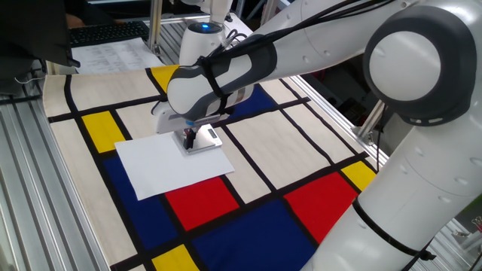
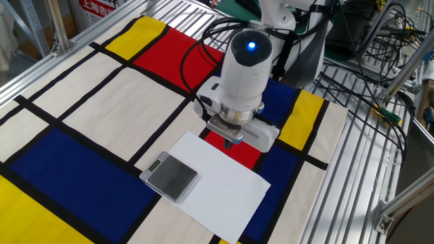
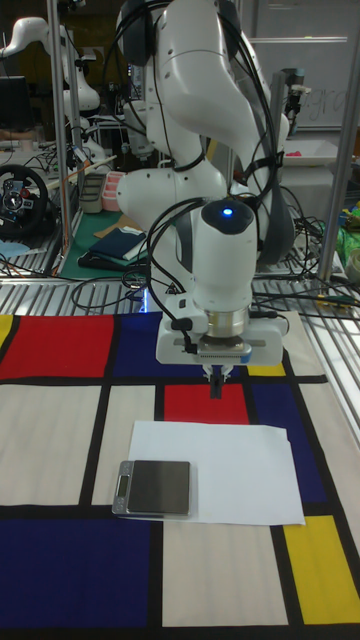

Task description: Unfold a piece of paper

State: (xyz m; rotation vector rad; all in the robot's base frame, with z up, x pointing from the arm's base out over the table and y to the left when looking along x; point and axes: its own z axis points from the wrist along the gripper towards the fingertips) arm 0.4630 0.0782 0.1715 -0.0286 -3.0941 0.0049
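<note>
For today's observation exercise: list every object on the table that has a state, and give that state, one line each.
piece of paper: lying flat on the cloth, one corner under the scale.
scale: flat on the paper's corner, nothing on its platform.
gripper: above the paper's far edge, fingers close together, holding nothing.
cloth: spread flat over the table.
</note>
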